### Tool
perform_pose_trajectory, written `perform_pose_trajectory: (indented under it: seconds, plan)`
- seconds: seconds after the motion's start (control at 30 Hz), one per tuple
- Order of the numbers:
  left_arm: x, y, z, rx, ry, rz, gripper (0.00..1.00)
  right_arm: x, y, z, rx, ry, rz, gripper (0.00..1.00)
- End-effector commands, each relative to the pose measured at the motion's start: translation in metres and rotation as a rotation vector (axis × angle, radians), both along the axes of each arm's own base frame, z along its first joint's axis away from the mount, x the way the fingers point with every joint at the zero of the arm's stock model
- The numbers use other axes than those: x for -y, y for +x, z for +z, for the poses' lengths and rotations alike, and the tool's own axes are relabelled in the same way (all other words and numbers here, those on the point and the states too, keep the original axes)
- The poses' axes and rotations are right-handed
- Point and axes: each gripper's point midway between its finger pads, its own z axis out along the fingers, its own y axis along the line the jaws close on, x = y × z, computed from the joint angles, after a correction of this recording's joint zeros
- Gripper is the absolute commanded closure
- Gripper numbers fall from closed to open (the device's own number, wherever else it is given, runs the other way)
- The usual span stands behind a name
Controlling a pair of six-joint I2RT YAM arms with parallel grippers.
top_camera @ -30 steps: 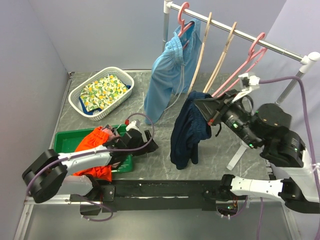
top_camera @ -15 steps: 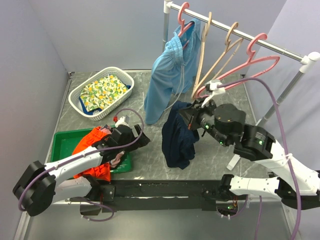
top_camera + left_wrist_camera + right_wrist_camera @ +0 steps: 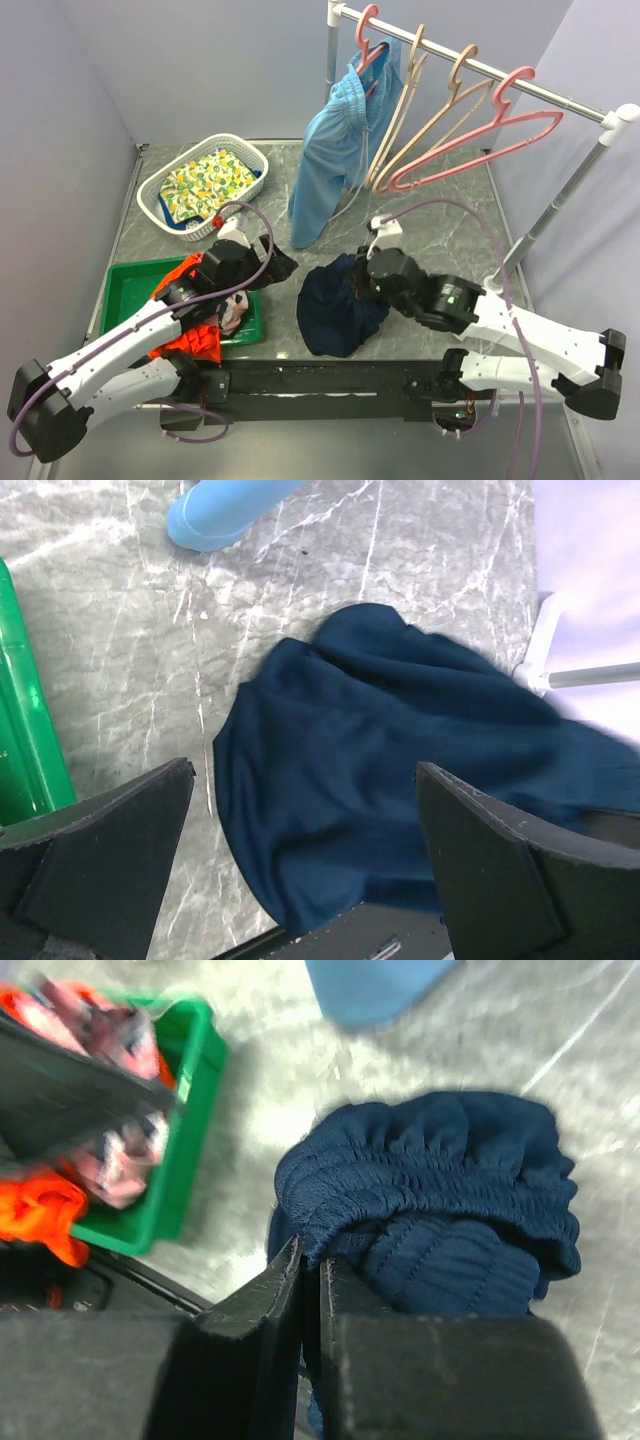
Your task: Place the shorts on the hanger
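Observation:
The dark navy shorts [image 3: 333, 308] lie bunched in a heap on the table near the front edge. My right gripper [image 3: 364, 274] is shut on their ribbed waistband [image 3: 430, 1175], with the jaws pressed together on the fabric edge [image 3: 312, 1252]. My left gripper [image 3: 281, 266] is open and empty just left of the heap; in its wrist view the shorts [image 3: 400, 770] fill the space ahead between the spread fingers [image 3: 305, 780]. Two beige hangers [image 3: 398, 105] [image 3: 432, 120] hang bare on the rail, tilted, well above and behind the shorts.
Light-blue shorts [image 3: 335, 150] hang on a pink hanger [image 3: 366, 30]; another pink hanger [image 3: 485, 140] hangs right on the rail [image 3: 560, 97]. A white basket [image 3: 205, 185] stands back left. A green tray [image 3: 128, 285] with an orange garment [image 3: 185, 300] is front left.
My right arm has swung down and left from the hangers, lowering the navy shorts into a heap on the table. My left gripper has moved up. The hangers swung free.

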Motion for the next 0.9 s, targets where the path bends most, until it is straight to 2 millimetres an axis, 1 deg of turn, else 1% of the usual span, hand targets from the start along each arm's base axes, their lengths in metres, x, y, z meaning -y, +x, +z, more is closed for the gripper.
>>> perform_pose_trajectory:
  seconds: [0.0,0.03,0.07,0.1,0.13,0.17,0.2,0.23,0.27,0.3,0.33,0.37,0.4,0.43,0.47,0.5,0.53,0.57,0.6,0.63,0.67,0.7,0.73,0.77,0.8,0.83,0.87]
  plan:
    - [-0.006,-0.001,0.021,0.037,0.005,0.005,0.01,-0.023,-0.005,-0.018,-0.029,0.082,0.006,0.75]
    - [-0.007,-0.001,0.023,0.041,0.003,0.005,0.01,-0.034,-0.013,-0.031,-0.044,0.048,0.044,0.63]
    - [-0.007,-0.001,0.024,0.045,0.006,0.001,0.02,-0.035,-0.013,-0.034,-0.029,0.015,0.026,0.39]
    - [-0.006,-0.002,0.024,0.048,0.013,-0.009,0.02,-0.036,-0.015,-0.037,-0.026,-0.012,0.009,0.28]
    - [-0.006,-0.001,0.022,0.043,0.023,-0.013,0.03,-0.028,-0.017,-0.051,-0.028,-0.105,-0.016,0.16]
    - [0.000,-0.003,0.024,0.047,0.019,-0.047,0.05,-0.025,-0.016,-0.048,-0.004,-0.128,-0.045,0.12]
    - [0.003,-0.005,0.023,0.050,0.024,-0.078,0.06,-0.022,-0.017,-0.050,-0.010,-0.134,-0.067,0.10]
    - [0.007,-0.005,0.018,0.037,0.035,-0.097,0.08,-0.015,-0.018,-0.049,-0.012,-0.129,-0.078,0.07]
    - [0.011,-0.006,0.019,0.036,0.033,-0.113,0.10,-0.010,-0.020,-0.055,-0.018,-0.129,-0.083,0.06]
    - [0.016,-0.006,0.015,0.035,0.048,-0.137,0.12,-0.007,-0.021,-0.058,-0.031,-0.105,-0.097,0.05]
    - [0.025,-0.010,0.018,0.041,0.051,-0.173,0.14,0.000,-0.022,-0.055,-0.032,-0.074,-0.115,0.05]
    - [0.029,-0.013,0.017,0.035,0.065,-0.189,0.16,0.008,-0.023,-0.062,-0.042,-0.078,-0.134,0.05]
    - [0.036,-0.015,0.012,0.033,0.090,-0.204,0.18,0.014,-0.021,-0.063,-0.046,-0.055,-0.177,0.05]
    - [0.051,-0.027,0.016,0.041,0.091,-0.250,0.19,0.025,-0.020,-0.066,-0.056,-0.056,-0.213,0.05]
    - [0.058,-0.034,0.015,0.038,0.099,-0.268,0.22,0.034,-0.018,-0.072,-0.071,-0.061,-0.249,0.06]
    - [0.065,-0.038,0.010,0.028,0.112,-0.267,0.23,0.044,-0.011,-0.076,-0.082,-0.048,-0.308,0.07]
    - [0.079,-0.054,0.012,0.031,0.108,-0.317,0.26,0.051,-0.009,-0.077,-0.089,-0.035,-0.333,0.08]
    - [0.084,-0.060,0.011,0.025,0.105,-0.330,0.28,0.060,-0.007,-0.085,-0.101,-0.037,-0.363,0.09]
    - [0.090,-0.065,0.010,0.017,0.093,-0.330,0.30,0.068,-0.002,-0.086,-0.115,-0.008,-0.392,0.09]
    - [0.099,-0.078,0.011,0.016,0.085,-0.364,0.34,0.071,0.004,-0.086,-0.117,0.024,-0.415,0.11]
    - [0.104,-0.083,0.011,0.013,0.077,-0.370,0.35,0.078,0.006,-0.097,-0.134,0.023,-0.431,0.13]
    - [0.111,-0.088,0.007,-0.004,0.076,-0.374,0.35,0.082,0.009,-0.097,-0.134,0.046,-0.442,0.14]
    - [0.120,-0.099,0.010,0.003,0.073,-0.398,0.35,0.087,0.017,-0.097,-0.144,0.083,-0.474,0.15]
    - [0.126,-0.104,0.008,0.000,0.082,-0.400,0.35,0.091,0.018,-0.103,-0.151,0.084,-0.486,0.16]
    - [0.132,-0.108,-0.005,-0.027,0.116,-0.397,0.33,0.095,0.020,-0.102,-0.148,0.102,-0.504,0.16]
    - [0.139,-0.116,-0.003,-0.019,0.143,-0.394,0.30,0.100,0.025,-0.102,-0.143,0.124,-0.535,0.16]
    - [0.143,-0.120,-0.008,-0.031,0.161,-0.390,0.24,0.105,0.025,-0.109,-0.155,0.122,-0.551,0.15]
